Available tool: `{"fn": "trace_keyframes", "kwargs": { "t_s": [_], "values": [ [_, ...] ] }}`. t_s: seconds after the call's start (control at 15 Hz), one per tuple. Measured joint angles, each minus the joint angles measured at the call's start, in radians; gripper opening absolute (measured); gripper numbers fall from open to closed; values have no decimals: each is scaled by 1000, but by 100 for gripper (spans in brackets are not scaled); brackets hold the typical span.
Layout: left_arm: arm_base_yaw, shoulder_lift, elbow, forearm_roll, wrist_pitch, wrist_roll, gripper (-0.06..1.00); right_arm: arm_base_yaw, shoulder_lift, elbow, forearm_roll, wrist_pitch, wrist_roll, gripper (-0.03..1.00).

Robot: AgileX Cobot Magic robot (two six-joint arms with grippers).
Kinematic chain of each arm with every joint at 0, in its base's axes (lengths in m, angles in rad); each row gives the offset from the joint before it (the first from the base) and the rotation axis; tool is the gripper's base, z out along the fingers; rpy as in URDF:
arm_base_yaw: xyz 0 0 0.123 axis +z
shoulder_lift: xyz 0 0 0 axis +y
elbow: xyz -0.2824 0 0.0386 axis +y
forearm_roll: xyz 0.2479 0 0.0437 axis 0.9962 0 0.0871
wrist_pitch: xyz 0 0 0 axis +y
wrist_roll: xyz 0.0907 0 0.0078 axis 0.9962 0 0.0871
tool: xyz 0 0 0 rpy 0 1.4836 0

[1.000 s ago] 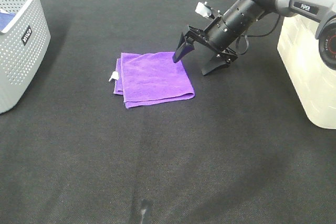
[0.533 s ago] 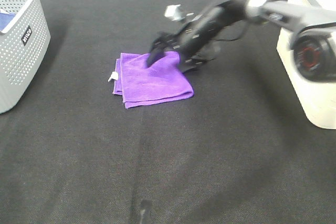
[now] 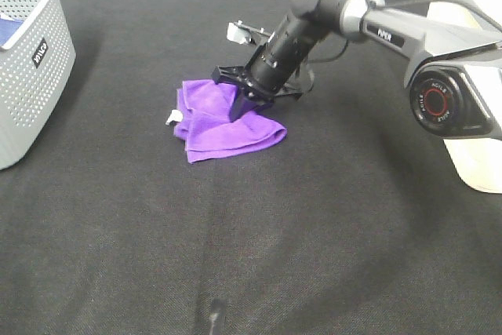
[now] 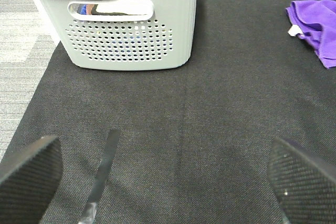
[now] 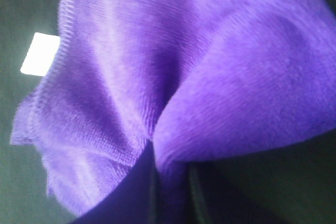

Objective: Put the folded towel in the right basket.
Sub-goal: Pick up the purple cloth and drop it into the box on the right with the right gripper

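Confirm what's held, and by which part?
The right gripper pinches the folded towel by a fold bunched up from its upper surface; the left gripper, open, holds nothing.

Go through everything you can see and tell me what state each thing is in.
folded towel: bunched up, lying on the mat
right gripper: shut on the folded towel
left gripper: open, empty
grey basket: upright, blue cloth inside
right basket: upright, inside hidden

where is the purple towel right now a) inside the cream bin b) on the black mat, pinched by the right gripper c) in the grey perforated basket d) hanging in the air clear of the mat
B: the folded towel lies bunched on the black mat, its cloth gathered between the fingers of the right gripper.
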Motion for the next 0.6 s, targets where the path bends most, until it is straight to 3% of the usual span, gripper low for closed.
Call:
{"fn": "trace_keyframes", "kwargs": {
  "t_s": [0.2,0.27,0.6],
  "values": [
    [0,0,0,0,0,0,99,-6,-202,-69,-112,15,20,9],
    [0,0,0,0,0,0,99,-31,-343,-72,-196,16,27,9],
    [0,0,0,0,0,0,99,-288,-665,20,-498,17,153,9]
  ]
}}
